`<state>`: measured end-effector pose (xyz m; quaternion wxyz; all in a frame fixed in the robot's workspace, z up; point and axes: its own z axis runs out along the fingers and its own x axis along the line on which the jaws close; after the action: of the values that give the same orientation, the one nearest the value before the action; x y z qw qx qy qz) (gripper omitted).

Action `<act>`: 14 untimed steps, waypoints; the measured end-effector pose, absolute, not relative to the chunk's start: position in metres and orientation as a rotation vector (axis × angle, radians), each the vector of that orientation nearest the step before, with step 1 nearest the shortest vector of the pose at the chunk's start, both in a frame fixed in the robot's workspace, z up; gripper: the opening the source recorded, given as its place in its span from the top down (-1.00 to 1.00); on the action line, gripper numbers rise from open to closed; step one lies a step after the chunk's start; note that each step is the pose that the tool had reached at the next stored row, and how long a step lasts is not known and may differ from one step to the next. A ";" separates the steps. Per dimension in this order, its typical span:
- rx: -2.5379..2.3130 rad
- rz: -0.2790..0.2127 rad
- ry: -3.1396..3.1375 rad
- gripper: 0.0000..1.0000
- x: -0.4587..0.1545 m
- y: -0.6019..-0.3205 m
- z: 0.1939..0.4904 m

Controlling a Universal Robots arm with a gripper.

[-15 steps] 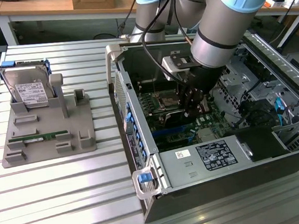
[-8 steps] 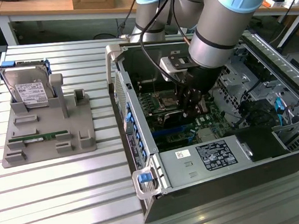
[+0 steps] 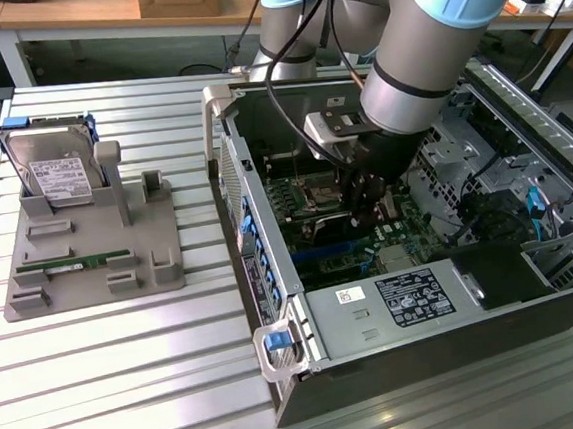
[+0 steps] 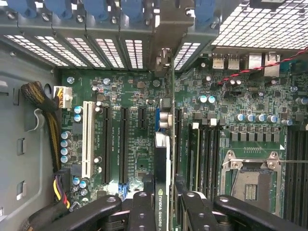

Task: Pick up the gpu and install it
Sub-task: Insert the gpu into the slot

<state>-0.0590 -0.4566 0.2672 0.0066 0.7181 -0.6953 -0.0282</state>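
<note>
Gripper [image 4: 163,204] clamped on the gpu [image 4: 162,159] above the motherboard [image 4: 130,101], you're mid-install; next, I'd say, needs square alignment over its slot.

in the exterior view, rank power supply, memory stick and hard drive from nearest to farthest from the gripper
1. power supply, in the case just below the gripper
2. memory stick, flat on the grey holder at the view's left
3. hard drive, standing at the holder's far left

Green motherboard [image 4: 139,130] studded with blue capacitors, one white slot [image 4: 87,139] among black ones, black gpu [image 4: 162,163], grey parts tray [image 3: 90,267], silver ribbed table [image 3: 129,369].
</note>
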 end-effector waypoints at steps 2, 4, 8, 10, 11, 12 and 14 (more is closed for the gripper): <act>2.247 -0.088 -2.175 0.47 -0.059 -0.458 0.267; 2.247 -0.088 -2.175 0.47 -0.059 -0.459 0.267; 2.246 -0.088 -2.176 0.47 -0.059 -0.459 0.267; 2.246 -0.088 -2.176 0.47 -0.059 -0.459 0.267; 2.246 -0.088 -2.176 0.47 -0.059 -0.459 0.267; 2.246 -0.088 -2.176 0.47 -0.059 -0.459 0.266; 2.246 -0.088 -2.176 0.47 -0.059 -0.459 0.266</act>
<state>-0.0590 -0.4591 0.2658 0.0066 0.7178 -0.6956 -0.0282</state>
